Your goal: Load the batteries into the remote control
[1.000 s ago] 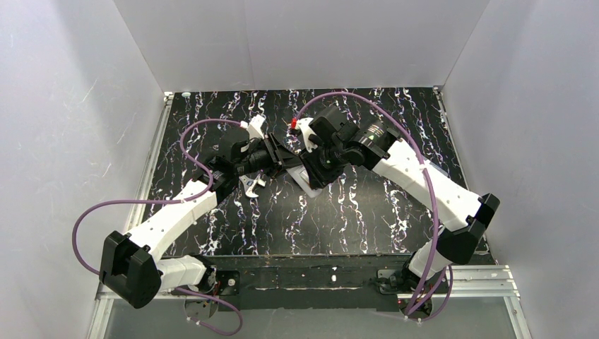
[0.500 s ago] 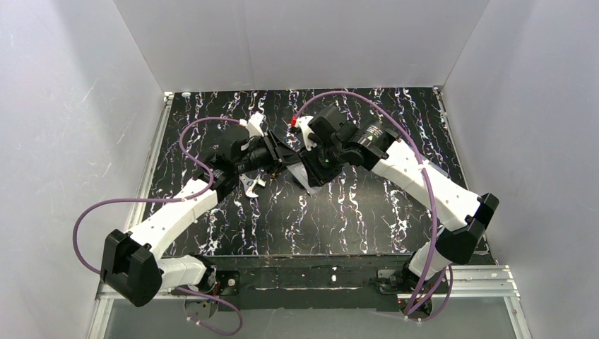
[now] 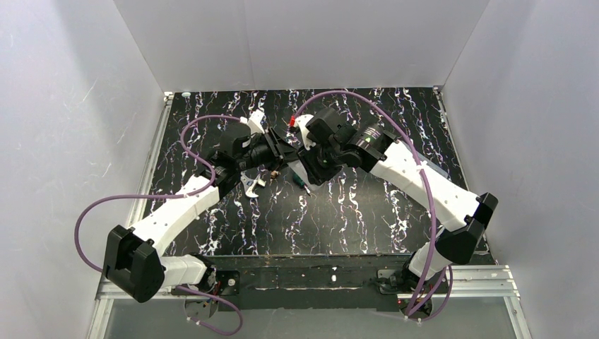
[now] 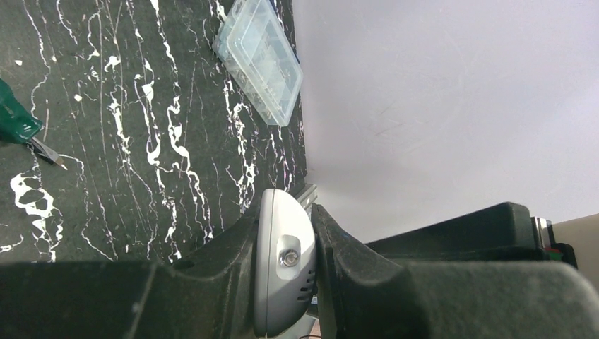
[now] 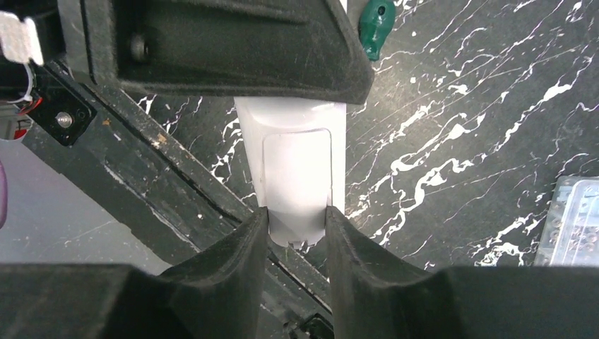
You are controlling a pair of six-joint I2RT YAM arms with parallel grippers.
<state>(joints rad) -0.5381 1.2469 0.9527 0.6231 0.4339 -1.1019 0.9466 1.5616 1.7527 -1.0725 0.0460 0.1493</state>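
Your left gripper (image 4: 286,236) has the remote (image 4: 281,282) clamped. Its fingers (image 4: 212,272) press in on the two flat sides, and you see the handset end-on between them. Your right gripper (image 5: 297,229) meets it from the other end. Its fingers (image 5: 240,254) pinch the two side edges of a rectangular panel on the white back. That panel looks like the battery cover, though the right wrist view is too close to be sure. From above, the two grippers come together over the middle of the table (image 3: 353,212), toward its far half, and they hide nearly all of the remote. A green-handled screwdriver (image 4: 15,121) lies on the table near the grippers. A clear box (image 4: 258,60) sits further off by the wall.
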